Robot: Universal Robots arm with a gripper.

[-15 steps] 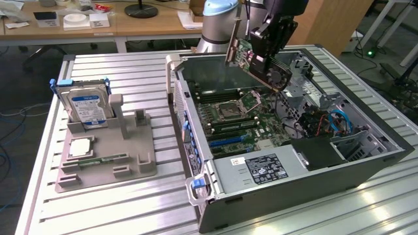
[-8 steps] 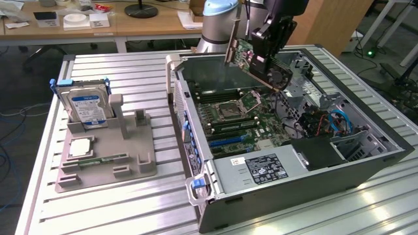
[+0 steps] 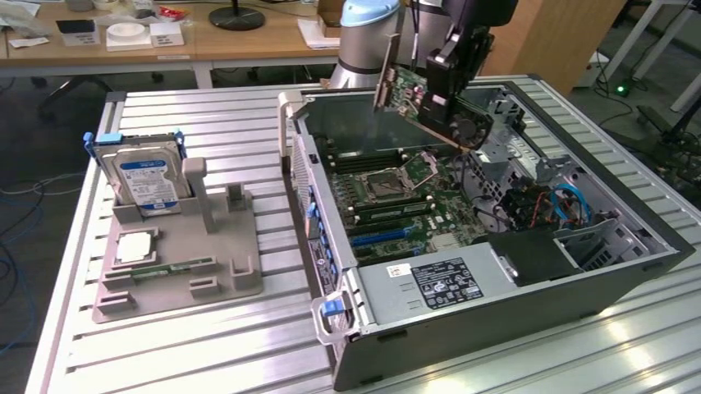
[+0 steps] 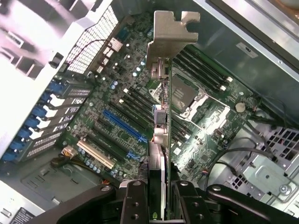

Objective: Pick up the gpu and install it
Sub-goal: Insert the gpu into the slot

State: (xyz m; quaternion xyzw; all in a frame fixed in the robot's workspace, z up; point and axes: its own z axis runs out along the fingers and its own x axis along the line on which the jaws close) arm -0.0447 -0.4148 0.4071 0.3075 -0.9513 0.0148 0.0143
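Black tool (image 3: pixel 442 100) gripping thin brownish-green gpu (image 3: pixel 408 89) with silvery metal end, hanging over green motherboard (image 3: pixel 411 209) inside open grey computer case (image 3: pixel 515 320).

Slatted metal table (image 3: pixel 197 115) bears grey fixture (image 3: pixel 235 283) and open computer case (image 3: pixel 526 308).

A slatted aluminium table (image 3: pixel 197 345) is seen across the near ground, with bright light reflected off its ribs at the exterior view's near right. At the far left a wooden desk (image 3: pixel 252 45) is set on a grey floor (image 3: pixel 55 103), and a round black stand base (image 3: pixel 236 16) and small white objects (image 3: pixel 126 33) are laid on it. At the far right a tall wooden panel (image 3: pixel 553 37) is stood beside white frame legs (image 3: pixel 646 37) and a small green light (image 3: pixel 621 89), and loose cables (image 3: pixel 11 271) are left on the floor at the left.
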